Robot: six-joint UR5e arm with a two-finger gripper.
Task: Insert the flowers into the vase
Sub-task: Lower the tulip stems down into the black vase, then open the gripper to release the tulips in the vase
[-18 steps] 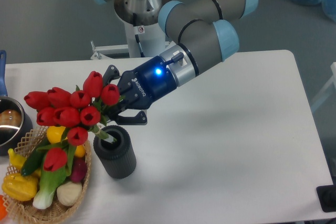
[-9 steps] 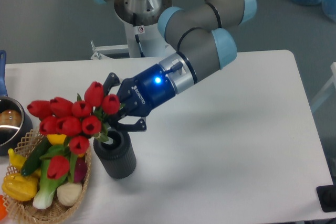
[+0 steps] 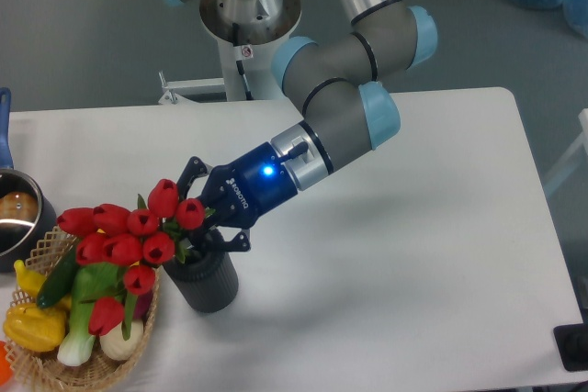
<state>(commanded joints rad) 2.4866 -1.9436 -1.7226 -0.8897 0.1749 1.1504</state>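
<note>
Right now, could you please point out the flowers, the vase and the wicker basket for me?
flowers (image 3: 129,236): fixed camera view, on the red tulip buds.
vase (image 3: 209,288): fixed camera view, on its ribbed dark side.
wicker basket (image 3: 138,346): fixed camera view, on its woven right rim.

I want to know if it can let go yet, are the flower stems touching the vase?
Cannot tell. In the camera view the flowers lean over the vase mouth, but the gripper and leaves hide where the stems meet the rim.

The flowers (image 3: 129,240) hide their stems and the vase (image 3: 204,280) mouth.
</note>
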